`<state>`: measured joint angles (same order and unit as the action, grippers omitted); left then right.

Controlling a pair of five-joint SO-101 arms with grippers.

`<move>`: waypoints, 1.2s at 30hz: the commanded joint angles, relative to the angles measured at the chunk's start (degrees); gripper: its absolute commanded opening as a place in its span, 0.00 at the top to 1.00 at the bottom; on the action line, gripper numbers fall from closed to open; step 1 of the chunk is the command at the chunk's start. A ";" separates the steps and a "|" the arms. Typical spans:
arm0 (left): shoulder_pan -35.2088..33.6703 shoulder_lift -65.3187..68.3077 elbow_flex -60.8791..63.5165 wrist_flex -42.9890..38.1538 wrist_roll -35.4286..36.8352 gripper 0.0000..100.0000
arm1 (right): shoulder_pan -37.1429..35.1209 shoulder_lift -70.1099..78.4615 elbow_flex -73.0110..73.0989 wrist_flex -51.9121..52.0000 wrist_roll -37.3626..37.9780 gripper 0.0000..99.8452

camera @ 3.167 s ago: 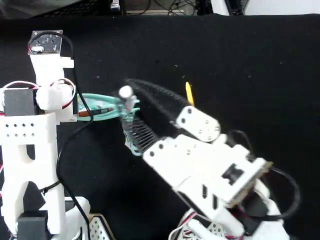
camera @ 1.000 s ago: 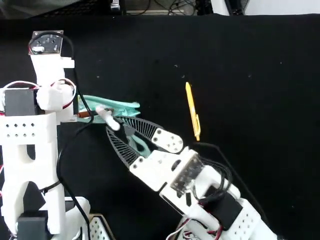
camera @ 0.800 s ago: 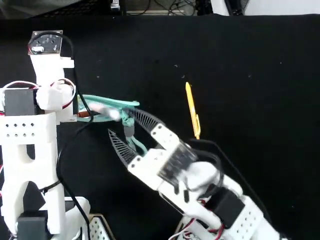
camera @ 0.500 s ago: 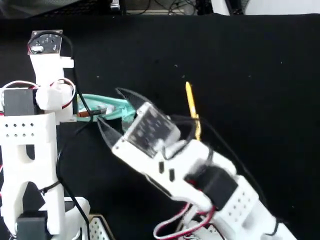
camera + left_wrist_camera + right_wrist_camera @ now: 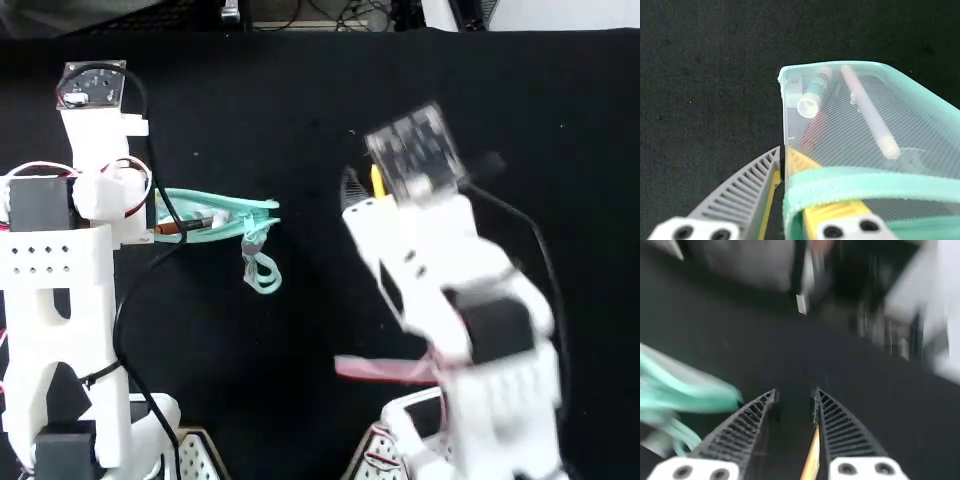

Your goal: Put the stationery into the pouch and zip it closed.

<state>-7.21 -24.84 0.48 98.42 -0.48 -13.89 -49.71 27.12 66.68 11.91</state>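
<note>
The teal-trimmed mesh pouch lies at the left of the black table, one end gripped by my left gripper, which is shut on its edge. Through the mesh I see a white pen, a green-capped item and a red pen. A yellow pen lies on the cloth to the right of the pouch. My right gripper hovers right over that pen; its fingers stand open, with the yellow pen showing between them below and the pouch off to one side.
The pouch's teal loop strap trails toward the front of the table. Cables and equipment line the far table edge. A red cable hangs at the right arm's base. Black cloth spreads to the right.
My right gripper left the pouch mouth, leaving the white pen inside, and swung right and away to above the yellow pen. The left arm and pouch kept still.
</note>
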 commanded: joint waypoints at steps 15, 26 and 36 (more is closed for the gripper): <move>0.04 0.18 0.13 -0.70 -0.09 0.97 | 7.82 60.09 -17.19 -19.60 -0.18 0.81; -0.04 0.18 0.13 -0.70 -1.93 0.97 | 10.46 88.66 -49.45 -4.92 0.00 0.81; -0.04 0.18 0.13 -0.62 -1.93 0.97 | 11.78 96.75 -67.21 10.64 0.18 0.99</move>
<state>-7.21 -24.75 0.48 98.42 -1.89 -2.99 48.57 -35.74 74.95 11.91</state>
